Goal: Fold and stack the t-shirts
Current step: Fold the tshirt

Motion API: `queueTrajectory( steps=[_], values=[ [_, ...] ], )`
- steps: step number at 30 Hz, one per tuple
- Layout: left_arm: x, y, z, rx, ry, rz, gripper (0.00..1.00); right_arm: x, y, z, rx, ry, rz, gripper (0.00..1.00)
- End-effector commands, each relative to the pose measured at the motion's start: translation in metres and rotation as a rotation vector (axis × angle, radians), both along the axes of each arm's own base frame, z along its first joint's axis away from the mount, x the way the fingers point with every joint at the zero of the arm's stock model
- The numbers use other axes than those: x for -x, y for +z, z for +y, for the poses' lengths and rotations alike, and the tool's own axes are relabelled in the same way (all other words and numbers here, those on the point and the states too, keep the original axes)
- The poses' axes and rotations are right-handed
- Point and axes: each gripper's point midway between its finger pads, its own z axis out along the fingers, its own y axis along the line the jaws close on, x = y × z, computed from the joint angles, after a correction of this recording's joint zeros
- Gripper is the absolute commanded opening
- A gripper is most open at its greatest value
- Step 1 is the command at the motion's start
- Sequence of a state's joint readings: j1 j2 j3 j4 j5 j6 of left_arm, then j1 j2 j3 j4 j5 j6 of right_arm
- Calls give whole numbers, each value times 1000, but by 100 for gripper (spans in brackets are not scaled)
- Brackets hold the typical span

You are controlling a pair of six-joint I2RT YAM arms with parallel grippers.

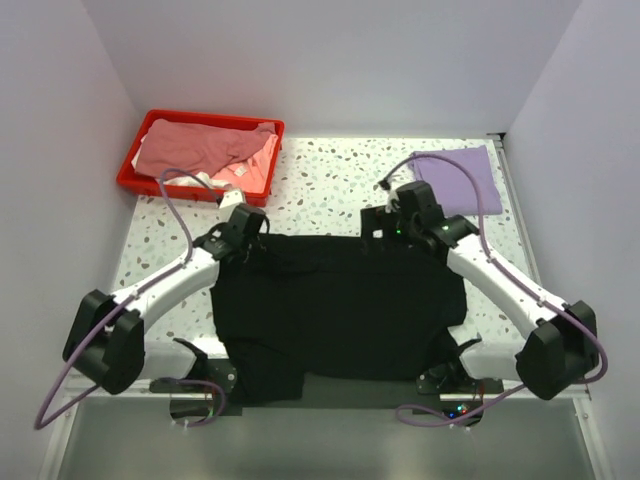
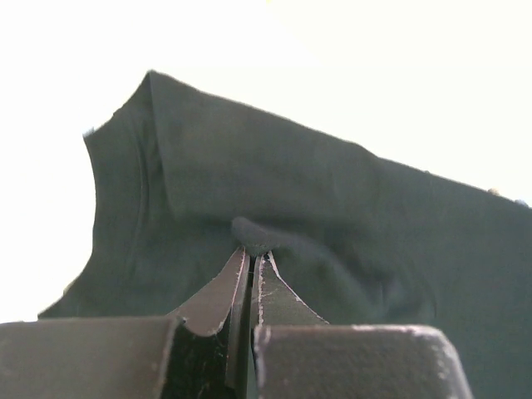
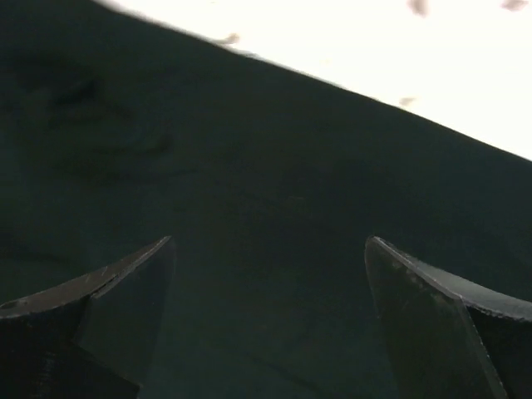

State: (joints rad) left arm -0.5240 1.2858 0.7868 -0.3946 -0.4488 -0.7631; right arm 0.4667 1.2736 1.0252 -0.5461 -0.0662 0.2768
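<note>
The black t-shirt point(image 1: 340, 310) lies spread on the desk point(image 1: 320, 180), seemingly barely folded. Left jaws are pinched tight on its far edge, and right jaws gape empty above it. One purple t-shirt point(image 1: 458, 178) lies folded far right, while pink ones point(image 1: 195, 148) wait in the red bin point(image 1: 210, 118).

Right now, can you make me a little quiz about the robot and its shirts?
1. True or false: the right pincer stands open over the black t-shirt.
2. What colour is the folded t-shirt at the far right of the table? A green, B light purple, C yellow.
3. Fill the gap: the pink t-shirts lie in the red ____.
Key: 1 true; 2 B; 3 bin.
</note>
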Motion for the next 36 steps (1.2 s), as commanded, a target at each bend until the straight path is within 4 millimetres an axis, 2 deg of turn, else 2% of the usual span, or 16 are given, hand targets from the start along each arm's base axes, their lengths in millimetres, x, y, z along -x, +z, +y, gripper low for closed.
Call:
queueTrajectory(
  steps=[1, 5, 6, 7, 8, 9, 10, 12, 13, 14, 15, 16, 17, 20, 25, 36],
  values=[
    [-46, 25, -6, 32, -7, -113, 0, 16, 7, 67, -100, 234, -45, 99],
    [-65, 12, -11, 28, -35, -77, 0, 34, -7, 123, -136, 341, -46, 99],
    [-68, 2, -9, 9, -35, -50, 0, 36, -17, 135, -131, 345, -29, 99],
    [-72, 1, -10, 8, -39, -47, 0, 48, -20, 151, -126, 384, -31, 98],
    [-73, -8, -10, -3, -39, -22, 0, 45, -20, 160, -115, 371, -56, 97],
    [-73, -12, -8, -6, -36, -8, 0, 45, -30, 172, -115, 359, -32, 95],
    [-74, -16, -8, -1, -40, 1, 0, 55, -34, 187, -122, 391, -24, 91],
    [-74, -23, -7, -2, -39, 18, 0, 57, -45, 211, -110, 414, -14, 77],
    [-74, -25, -6, -3, -40, 22, 0, 66, -52, 223, -94, 427, -11, 72],
    [-75, -28, -5, -5, -38, 28, 0, 63, -48, 234, -101, 417, -30, 71],
    [-75, -30, -3, -5, -37, 32, 0, 59, -53, 238, -90, 375, -40, 68],
    [-75, -32, -4, 1, -39, 40, 0, 63, -68, 247, -75, 375, -21, 64],
    [-75, -36, -3, 6, -40, 51, 0, 61, -66, 258, -112, 358, -28, 64],
    [-73, -41, -4, 23, -51, 69, 0, 53, -86, 262, -83, 278, -19, 62],
    [-68, -48, -2, 30, -51, 84, 0, 33, -90, 258, -88, 115, -65, 62],
    [-65, -49, -1, 41, -57, 89, 0, 16, -102, 254, -68, -22, -85, 59]
  ],
)
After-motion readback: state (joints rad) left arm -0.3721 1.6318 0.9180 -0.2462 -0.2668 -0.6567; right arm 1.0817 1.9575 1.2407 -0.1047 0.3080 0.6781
